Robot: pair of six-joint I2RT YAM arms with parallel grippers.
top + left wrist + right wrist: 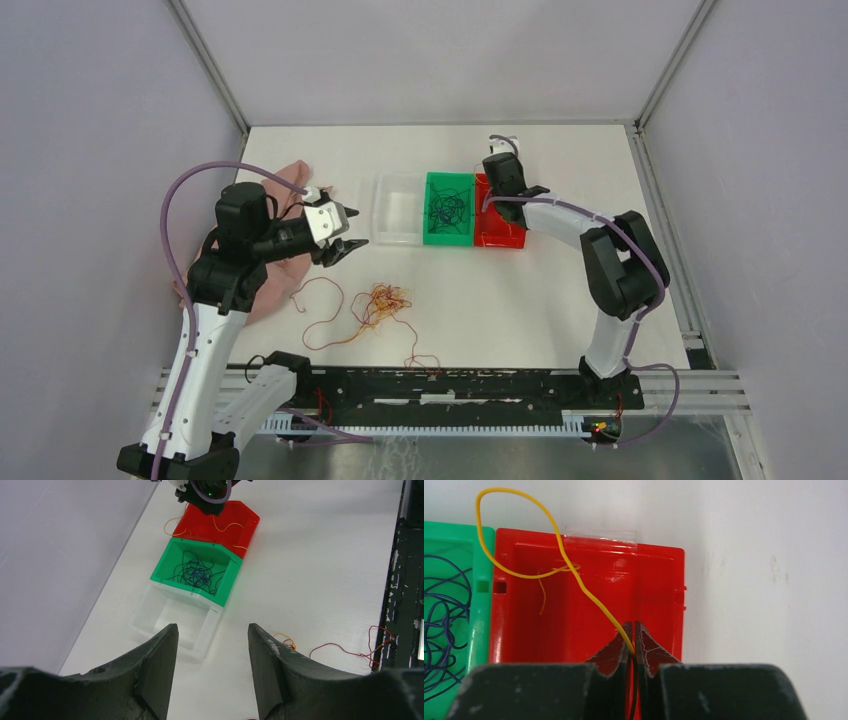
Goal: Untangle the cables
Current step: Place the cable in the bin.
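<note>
the right tool point(632, 626) hangs over the red bin point(659, 580), its fingers all but pressed together, pinching a yellow cable point(574, 577) that loops over the bin's far rim. the left tool point(212, 632) is spread wide and empty above the desk point(310, 580), where a red-and-orange tangle of cables point(380, 303) lies loose.

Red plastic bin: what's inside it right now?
The red plastic bin holds thin yellow cable, one loop spilling over its rim, one end pinched in the right gripper. The gripper hides the near floor.
</note>
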